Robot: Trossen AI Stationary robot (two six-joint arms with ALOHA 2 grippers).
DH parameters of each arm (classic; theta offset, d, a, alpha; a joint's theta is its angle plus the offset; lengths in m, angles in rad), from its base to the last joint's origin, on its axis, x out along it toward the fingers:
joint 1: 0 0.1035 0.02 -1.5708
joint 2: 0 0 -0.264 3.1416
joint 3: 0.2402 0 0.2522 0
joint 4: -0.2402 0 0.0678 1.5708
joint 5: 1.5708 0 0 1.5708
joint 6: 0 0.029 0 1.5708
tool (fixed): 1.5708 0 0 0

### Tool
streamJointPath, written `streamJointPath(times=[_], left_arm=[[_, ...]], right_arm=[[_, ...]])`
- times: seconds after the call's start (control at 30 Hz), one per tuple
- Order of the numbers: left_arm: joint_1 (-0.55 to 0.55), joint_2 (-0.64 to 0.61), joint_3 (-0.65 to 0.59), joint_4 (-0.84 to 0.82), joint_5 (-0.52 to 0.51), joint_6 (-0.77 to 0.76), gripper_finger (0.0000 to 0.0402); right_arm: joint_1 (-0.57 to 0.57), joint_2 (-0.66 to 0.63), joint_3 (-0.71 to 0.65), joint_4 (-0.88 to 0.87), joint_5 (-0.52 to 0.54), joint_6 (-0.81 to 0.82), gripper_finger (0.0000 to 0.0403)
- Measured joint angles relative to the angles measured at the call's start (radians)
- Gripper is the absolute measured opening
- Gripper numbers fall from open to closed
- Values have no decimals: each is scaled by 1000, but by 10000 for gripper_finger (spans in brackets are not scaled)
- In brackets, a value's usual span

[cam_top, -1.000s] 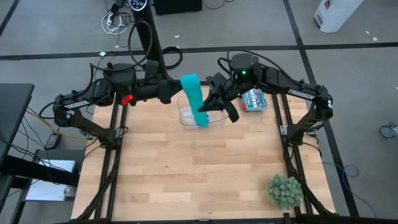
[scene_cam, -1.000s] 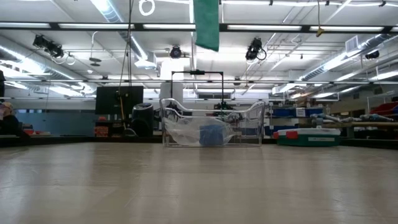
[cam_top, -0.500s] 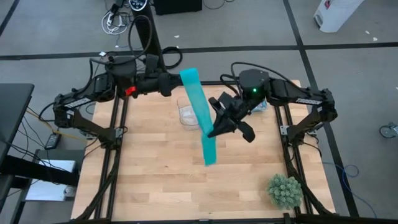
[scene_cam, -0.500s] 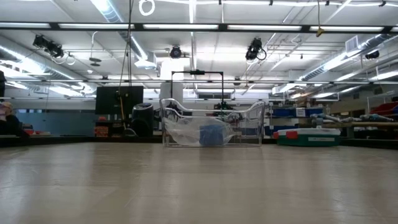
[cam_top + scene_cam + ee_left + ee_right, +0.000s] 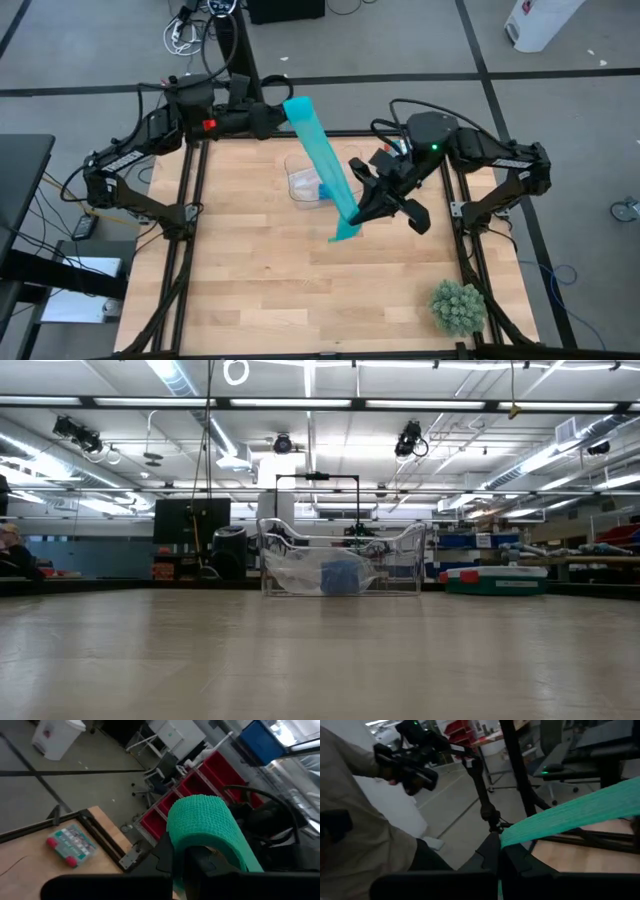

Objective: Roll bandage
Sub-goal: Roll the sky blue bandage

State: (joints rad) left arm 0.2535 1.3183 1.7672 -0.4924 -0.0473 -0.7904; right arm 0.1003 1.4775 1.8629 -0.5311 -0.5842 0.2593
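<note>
The teal bandage [image 5: 322,165] is a long narrow ribbon stretched in the air above the table between my two grippers. It is out of the low view. My left gripper [image 5: 283,110], at the table's far edge, is shut on its far end. My right gripper [image 5: 357,213], above the table's middle, is shut on it close to its near end. Both ends also show in the left wrist view [image 5: 202,817] and the right wrist view [image 5: 570,812]. My left gripper holds the bandage's far end [image 5: 175,845] between its fingers. The band arches over the fingertips as a wide loop. It is lifted clear of the table. My right gripper pinches the flat band close to its near end [image 5: 509,839] between its two fingers, which lie across the ribbon. The band runs straight and taut from here to my left gripper. A short tail [image 5: 341,236] sticks out past the fingers, clear of the table.
A clear container [image 5: 303,182] holding a blue roll [image 5: 345,575] stands under the band at the table's far middle. A small parts box [image 5: 71,848] lies at the far right and a green plant [image 5: 458,306] at the near right corner. A person [image 5: 365,820] stands beyond the table.
My right gripper has gone toward the table's near right with the bandage, clear of the container. The band was short and steep over the container and is now drawn out long and taut. Its lower end has left the low view. My left gripper has shifted slightly toward the far edge.
</note>
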Motion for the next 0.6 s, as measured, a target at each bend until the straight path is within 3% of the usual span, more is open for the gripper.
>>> streamJointPath(times=[0.37, 0.6], left_arm=[[-23, 4, 0, 65, 18, -25, 21], [-68, 3, 0, 92, -1, -22, 21]], right_arm=[[-36, 18, 0, -49, 72, -118, 0], [-129, 60, 0, -94, 41, -181, 0]])
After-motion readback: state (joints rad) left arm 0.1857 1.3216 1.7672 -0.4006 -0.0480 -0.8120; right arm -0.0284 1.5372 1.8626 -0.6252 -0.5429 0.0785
